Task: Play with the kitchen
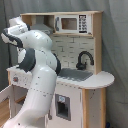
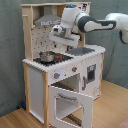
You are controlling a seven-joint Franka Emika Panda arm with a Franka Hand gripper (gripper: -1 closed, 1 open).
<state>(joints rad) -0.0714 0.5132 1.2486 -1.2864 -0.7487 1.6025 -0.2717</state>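
The gripper is fully open; it hangs above the kitchen (image 2: 60, 75) stovetop, with a small pot (image 2: 46, 57) below, toward the second exterior view's left.

Arm (image 1: 37, 75): glossy white casing, rounded bulbous segments, smooth shells. Dark grey to black bands at the joints between segments, seen in both exterior views. In the second exterior view, arm (image 2: 92, 22) shows a white tubular link with a dark collar, then a boxy white-grey end unit (image 2: 62, 36) with dark underside. No cables, screws or markings legible.
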